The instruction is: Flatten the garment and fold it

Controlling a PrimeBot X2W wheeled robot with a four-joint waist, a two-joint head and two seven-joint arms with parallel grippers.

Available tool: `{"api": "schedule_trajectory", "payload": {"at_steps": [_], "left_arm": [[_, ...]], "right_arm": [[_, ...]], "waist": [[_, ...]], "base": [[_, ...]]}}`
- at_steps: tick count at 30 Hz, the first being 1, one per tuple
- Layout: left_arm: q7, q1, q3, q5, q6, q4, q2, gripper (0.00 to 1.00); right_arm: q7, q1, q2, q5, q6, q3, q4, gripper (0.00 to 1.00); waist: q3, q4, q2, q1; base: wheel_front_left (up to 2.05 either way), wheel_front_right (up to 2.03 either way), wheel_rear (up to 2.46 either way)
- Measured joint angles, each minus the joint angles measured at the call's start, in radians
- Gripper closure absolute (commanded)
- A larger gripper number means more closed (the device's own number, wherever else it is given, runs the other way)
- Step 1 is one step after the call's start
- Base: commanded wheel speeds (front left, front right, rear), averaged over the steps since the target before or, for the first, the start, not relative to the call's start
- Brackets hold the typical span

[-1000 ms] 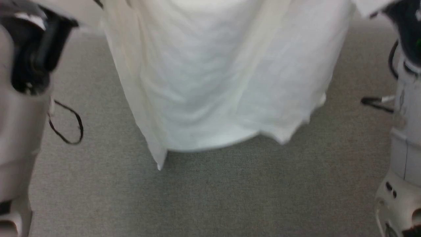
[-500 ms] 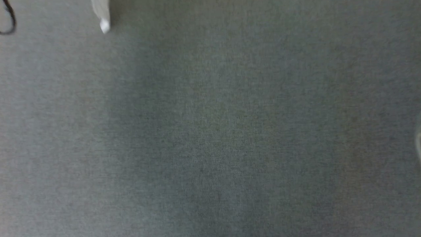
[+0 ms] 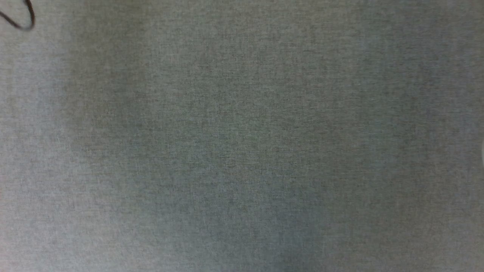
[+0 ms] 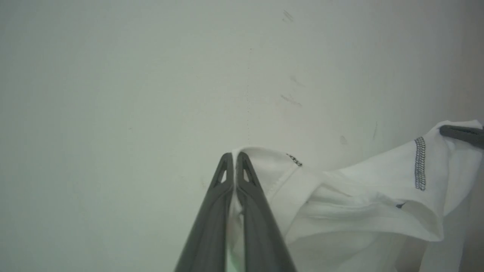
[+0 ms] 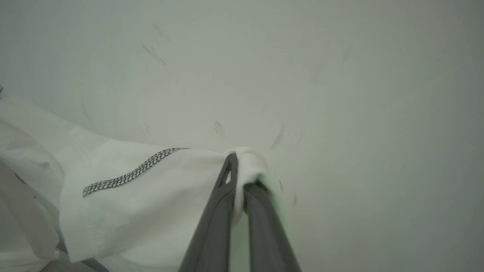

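- T-shirt [image 4: 359,196] pinched by left gripper [image 4: 235,158] and right gripper [image 5: 238,168], both clamped tight on cloth.
- Behind: scuffed pale wall [image 4: 151,75].
- Elsewhere: grey carpet [image 3: 242,151], black cable loop [image 3: 27,19].

The garment [image 4: 359,204] runs off the left wrist view's edge — its fabric hides one right pincer [image 5: 240,166] fingertip.

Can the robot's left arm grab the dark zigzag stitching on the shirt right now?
Probably not yet. The left gripper is shut on an edge of the garment, so it must let go first. The zigzag stitching itself is uncovered.
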Motion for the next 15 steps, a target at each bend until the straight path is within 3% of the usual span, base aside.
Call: {"api": "schedule_trajectory", "payload": {"at_steps": [4, 9, 15], "left_arm": [[-0.02, 0.086, -0.014, -0.012, -0.017, -0.024, 0.009, 1.0], [-0.03, 0.265, -0.025, -0.045, -0.024, -0.121, 0.032, 1.0], [-0.046, 0.551, -0.034, -0.059, 0.03, -0.301, 0.062, 1.0]], "right_arm": [[-0.011, 0.083, -0.01, 0.081, 0.0, 0.07, -0.032, 1.0], [0.002, 0.287, -0.036, 0.198, 0.0, 0.125, -0.175, 1.0], [0.05, 0.605, -0.058, 0.277, 0.0, 0.099, -0.403, 1.0]], "waist": [[-0.006, 0.005, 0.0, -0.0003], [-0.056, 0.009, 0.0, -0.0003], [-0.153, 0.004, 0.0, -0.0006]], "base": [[0.0, 0.0, 0.0], [0.0, 0.0, 0.0], [0.0, 0.0, 0.0]]}}
